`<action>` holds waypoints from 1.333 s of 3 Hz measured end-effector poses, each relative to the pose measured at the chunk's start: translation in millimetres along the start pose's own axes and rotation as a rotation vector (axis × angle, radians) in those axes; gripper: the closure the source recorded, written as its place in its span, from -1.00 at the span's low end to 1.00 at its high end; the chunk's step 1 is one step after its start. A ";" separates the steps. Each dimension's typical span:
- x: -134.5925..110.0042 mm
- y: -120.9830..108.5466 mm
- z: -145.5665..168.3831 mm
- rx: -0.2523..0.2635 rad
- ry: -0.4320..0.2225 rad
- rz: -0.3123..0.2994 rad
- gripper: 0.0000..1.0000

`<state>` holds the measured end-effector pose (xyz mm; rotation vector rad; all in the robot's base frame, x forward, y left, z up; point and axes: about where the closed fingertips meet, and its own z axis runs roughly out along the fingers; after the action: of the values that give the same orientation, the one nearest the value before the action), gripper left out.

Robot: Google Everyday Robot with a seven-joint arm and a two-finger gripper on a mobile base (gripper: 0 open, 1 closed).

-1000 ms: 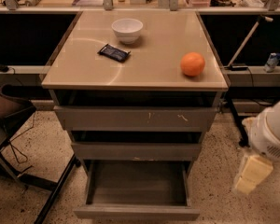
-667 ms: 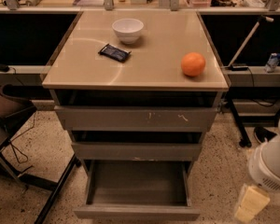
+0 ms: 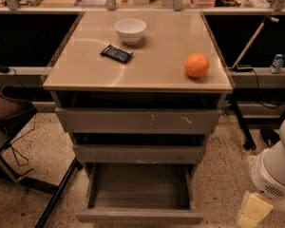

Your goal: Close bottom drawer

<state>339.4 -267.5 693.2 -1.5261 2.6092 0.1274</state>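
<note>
The gripper [image 3: 252, 212], low and right of the pulled-out bottom drawer [image 3: 138, 194], wide or shut I cannot tell, should push the front's middle straight in.

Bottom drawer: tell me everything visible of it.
The bottom drawer is the lowest of three in the cabinet. It is grey and metal-looking, with a plain flat front and no handle. It stands pulled far out and level, showing a shallow rectangular tray with a bare bottom. Nothing touches it. The pincer hangs low to its right, apart from it.
</note>
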 end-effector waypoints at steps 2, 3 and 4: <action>8.7 42.2 120.5 -0.022 0.054 -0.025 -1.00; 12.7 94.6 228.9 -0.138 0.104 -0.128 -1.00; 14.8 115.2 302.4 -0.193 0.087 -0.140 -1.00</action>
<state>249.2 -184.3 393.4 -1.8100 2.6104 0.3153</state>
